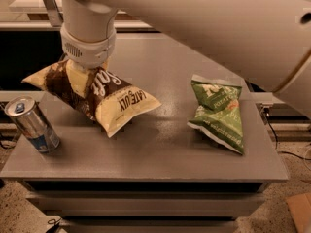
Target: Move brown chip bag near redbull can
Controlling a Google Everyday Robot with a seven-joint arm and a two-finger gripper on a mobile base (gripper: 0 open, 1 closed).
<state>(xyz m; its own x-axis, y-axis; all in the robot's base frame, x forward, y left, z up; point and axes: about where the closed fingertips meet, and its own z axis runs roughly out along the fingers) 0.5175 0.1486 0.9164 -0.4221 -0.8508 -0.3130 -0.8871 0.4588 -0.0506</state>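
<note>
The brown chip bag (104,98) has a dark brown middle with white script and cream ends. It hangs tilted over the left part of the grey table (160,144), its lower right end at the tabletop. My gripper (80,79) comes down from above and is shut on the bag's upper middle. The redbull can (31,125), silver and blue with a pull tab, stands at the table's left front edge, a short way left of and below the bag.
A green chip bag (218,113) lies on the right part of the table. My white arm (218,28) spans the top of the view. The table's front edge drops to lower shelves. Cables lie on the floor at right.
</note>
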